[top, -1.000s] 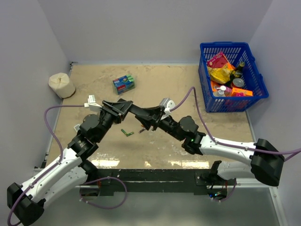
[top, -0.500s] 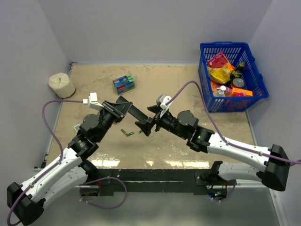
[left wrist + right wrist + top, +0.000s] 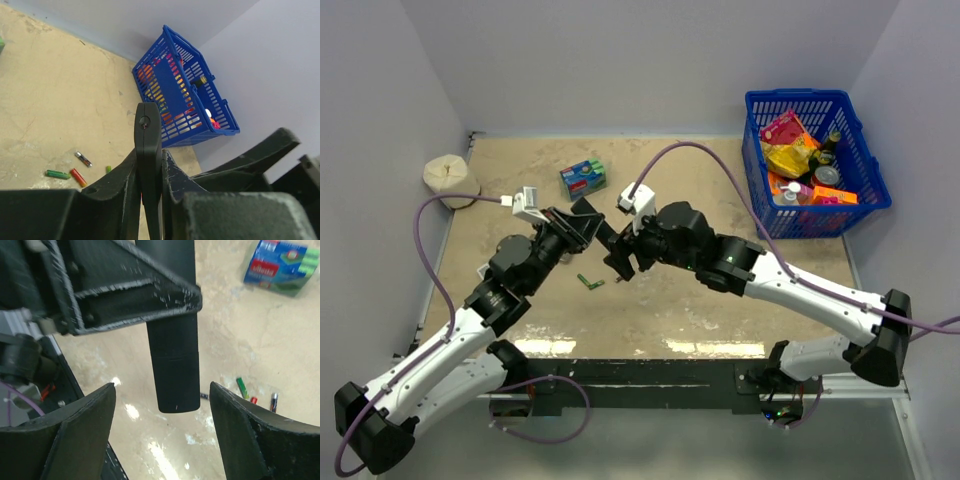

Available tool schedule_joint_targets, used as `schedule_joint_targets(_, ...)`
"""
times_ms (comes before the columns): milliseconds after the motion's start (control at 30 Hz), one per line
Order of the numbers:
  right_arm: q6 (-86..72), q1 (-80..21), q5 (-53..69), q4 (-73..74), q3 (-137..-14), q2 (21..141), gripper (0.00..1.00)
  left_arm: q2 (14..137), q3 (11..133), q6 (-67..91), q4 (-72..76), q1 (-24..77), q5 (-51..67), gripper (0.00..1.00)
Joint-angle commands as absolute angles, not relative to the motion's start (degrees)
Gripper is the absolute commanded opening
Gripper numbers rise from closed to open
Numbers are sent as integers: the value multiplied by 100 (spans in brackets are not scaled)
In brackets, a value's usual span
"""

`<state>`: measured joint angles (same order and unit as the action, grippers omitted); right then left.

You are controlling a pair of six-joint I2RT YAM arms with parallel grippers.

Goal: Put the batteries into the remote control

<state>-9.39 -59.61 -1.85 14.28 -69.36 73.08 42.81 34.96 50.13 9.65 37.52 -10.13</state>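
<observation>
My left gripper (image 3: 588,222) is shut on the slim black remote control (image 3: 607,237) and holds it above the table. In the left wrist view the remote (image 3: 148,130) stands edgewise, clamped between the fingers (image 3: 175,172). My right gripper (image 3: 620,262) is open, with its jaws on either side of the remote's free end (image 3: 172,360) and not touching it. Batteries lie on the table below: a green one (image 3: 58,174), an orange-red one (image 3: 77,177) and a dark one (image 3: 83,159). They also show in the right wrist view, the green one (image 3: 242,388) among them. The green one also shows in the top view (image 3: 590,282).
A blue basket (image 3: 817,160) full of packets stands at the back right. A blue-green packet (image 3: 583,178) lies behind the grippers. A pale roll (image 3: 450,172) sits at the back left. Grey walls close in the table on three sides.
My right arm has swung left and its gripper now faces the remote's free end with the jaws open. My left gripper has shifted slightly, still holding the remote.
</observation>
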Motion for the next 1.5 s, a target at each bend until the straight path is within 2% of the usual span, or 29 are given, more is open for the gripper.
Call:
schedule_joint_targets(0,-897,-5968,-175,1854,-7250,7585,76,4386,3858,4772,1090,3744,-800,0)
schedule_joint_targets(133,-800,-5968,-623,1820,-7374,7717,74,4447,3964,4764,949,3753,-782,0)
schedule_joint_targets(433,-624,-5968,-633,1679,-7550,7884,70,4535,4131,4729,624,3744,-940,0)
schedule_joint_targets(600,-571,-5968,-633,1635,-7602,8015,63,4570,4201,4667,615,3744,-932,0)
schedule_joint_targets(867,-519,-5968,-598,1547,-7699,8112,46,4597,4219,4632,589,3753,-897,0)
schedule_joint_targets(1000,-527,-5968,-545,1591,-7743,8112,47,4597,4219,4570,554,3744,-914,0)
schedule_joint_targets(1233,-536,-5968,-589,1582,-7743,8103,55,4597,4219,4544,562,3744,-932,0)
schedule_joint_targets(1467,-545,-5968,-607,1573,-7752,8121,52,4570,4219,4518,519,3744,-967,0)
